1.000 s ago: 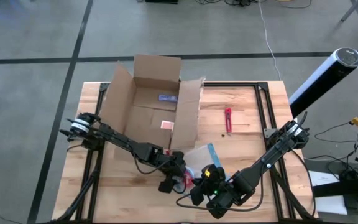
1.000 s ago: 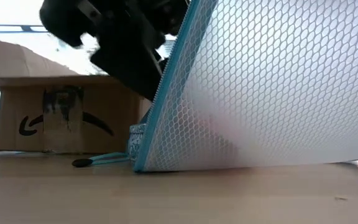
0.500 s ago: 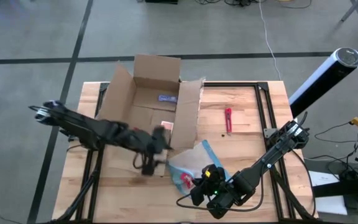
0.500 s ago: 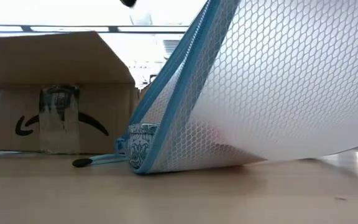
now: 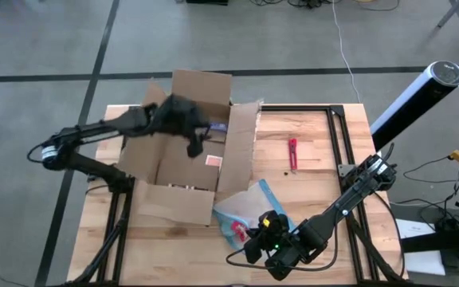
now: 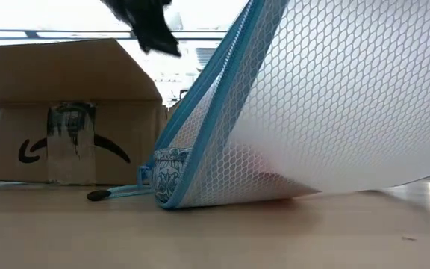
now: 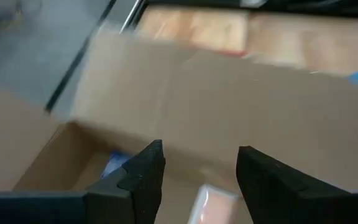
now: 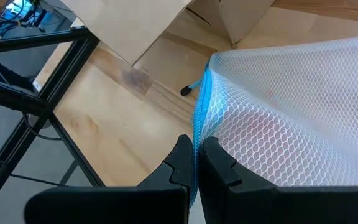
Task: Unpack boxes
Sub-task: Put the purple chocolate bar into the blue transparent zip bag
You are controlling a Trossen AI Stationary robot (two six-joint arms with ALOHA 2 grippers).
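Centrally on the wooden table (image 5: 325, 159) stands the open cardboard box (image 5: 183, 151), flaps splayed outward, its near flap lying toward the table's front edge. Inside it remain at least a small pinkish packet (image 5: 213, 160) and a flat item with blue print (image 5: 214, 125). The left gripper (image 7: 196, 163) hangs over the box's open top, fingers parted at a moderate gap and holding nothing; its wrist view looks down past the fingers onto the pinkish packet and the blue-printed item on the box floor. The right gripper (image 8: 196, 163), near the table's front edge, has its fingers pressed narrowly together on the blue zipper edge of the clear mesh pouch (image 5: 246, 214), which it holds tilted with one corner resting on the wood, just beside the box's near corner. A small red tool (image 5: 292, 153) lies apart, to the right of the box. Judged from this arrangement, the step in hand is reaching in for a remaining item. Risks: the left fingers may catch a raised flap or wall on descent and drag the light box sideways; a thin, flat packet may slip from a shallow pinch; the suspended pouch could be knocked if the box shifts toward it.
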